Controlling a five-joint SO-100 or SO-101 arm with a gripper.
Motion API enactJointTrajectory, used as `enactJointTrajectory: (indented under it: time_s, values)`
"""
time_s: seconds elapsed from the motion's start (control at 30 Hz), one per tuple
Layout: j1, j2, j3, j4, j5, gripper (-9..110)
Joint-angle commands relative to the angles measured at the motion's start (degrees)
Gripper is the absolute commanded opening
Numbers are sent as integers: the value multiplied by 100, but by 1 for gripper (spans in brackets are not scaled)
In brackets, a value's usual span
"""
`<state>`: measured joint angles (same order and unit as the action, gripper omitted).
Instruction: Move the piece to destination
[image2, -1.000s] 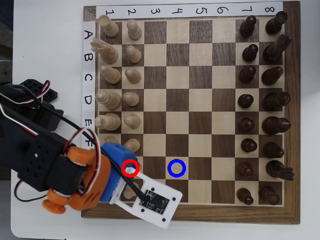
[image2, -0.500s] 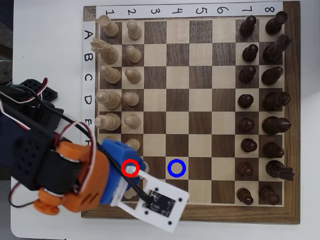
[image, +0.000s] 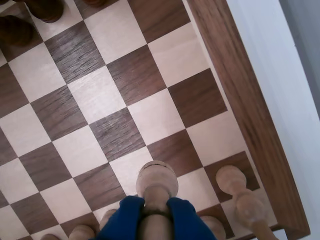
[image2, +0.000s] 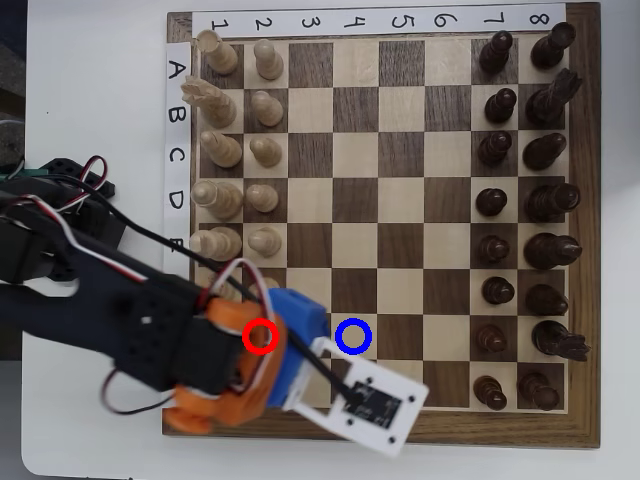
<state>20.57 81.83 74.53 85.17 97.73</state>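
In the wrist view the pawn (image: 157, 181) stands between the claw's (image: 156, 212) fingers; another pawn (image: 231, 181) stands just right of the claw; the chessboard (image: 100, 95) lies under the claw.

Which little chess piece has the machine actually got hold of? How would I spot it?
Find the wooden chessboard in the wrist view and follow it down to the blue gripper at the bottom edge. The pale pawn pinched there is the one: its round base pokes out between the blue fingers, while neighbouring pale pieces stand free.
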Motion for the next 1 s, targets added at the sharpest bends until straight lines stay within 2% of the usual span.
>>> enactJointTrajectory:
  time_s: [0.0,0.37,0.97]
  values:
    - [-193,-387,-888,-1002,378,0]
    - [-79,-747,-378,-2039,404,0]
    - [105,-729,431,-1767,316,0]
